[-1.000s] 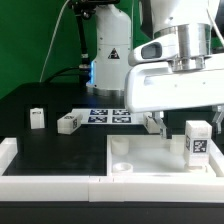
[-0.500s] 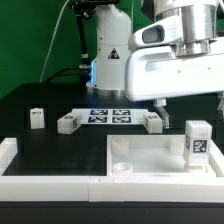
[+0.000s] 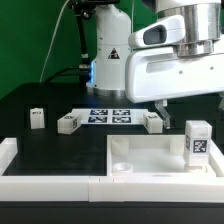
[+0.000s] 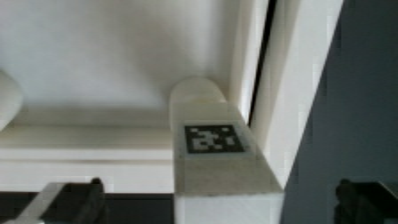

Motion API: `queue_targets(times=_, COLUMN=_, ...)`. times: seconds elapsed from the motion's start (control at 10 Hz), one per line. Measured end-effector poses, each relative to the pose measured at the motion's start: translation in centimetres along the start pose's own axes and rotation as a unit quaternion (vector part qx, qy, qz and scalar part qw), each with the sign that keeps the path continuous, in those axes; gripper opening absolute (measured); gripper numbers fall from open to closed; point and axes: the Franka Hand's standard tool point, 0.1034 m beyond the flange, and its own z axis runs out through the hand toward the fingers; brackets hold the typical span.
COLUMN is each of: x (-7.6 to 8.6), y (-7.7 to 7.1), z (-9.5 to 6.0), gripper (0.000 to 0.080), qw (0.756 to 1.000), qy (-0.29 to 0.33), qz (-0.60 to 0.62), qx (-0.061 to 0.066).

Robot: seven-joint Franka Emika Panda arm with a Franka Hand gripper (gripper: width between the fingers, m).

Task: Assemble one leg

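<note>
We see the gripper (image 3: 190,104) sitting higher than it did a second ago. Its white body has climbed in the exterior view, mostly during the first half second and only slightly since. One finger (image 3: 158,104) was low in front of the loose leg (image 3: 152,122) behind the tabletop (image 3: 150,160). It now hangs just to the right of it, so that leg shows whole.

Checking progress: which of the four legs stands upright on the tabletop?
The leg at the exterior view's right, standing in the tabletop; the other three sit on the table.
</note>
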Motion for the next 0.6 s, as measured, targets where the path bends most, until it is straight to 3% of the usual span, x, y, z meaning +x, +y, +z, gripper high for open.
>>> queue_targets(times=0.2, x=-0.22, y=0.21, z=1.0, gripper=0.0649, qw=1.0, qy=-0.02, qz=0.001, qx=0.0)
queue_targets(times=0.4, x=-0.71, y=-0.22, z=1.01, gripper=0.0649, qw=0.996, qy=-0.092, qz=0.002, qx=0.011)
queue_targets(times=0.6, x=0.11, y=-0.04, z=0.95, gripper=0.0649, qw=0.997, qy=-0.082, qz=0.002, qx=0.01)
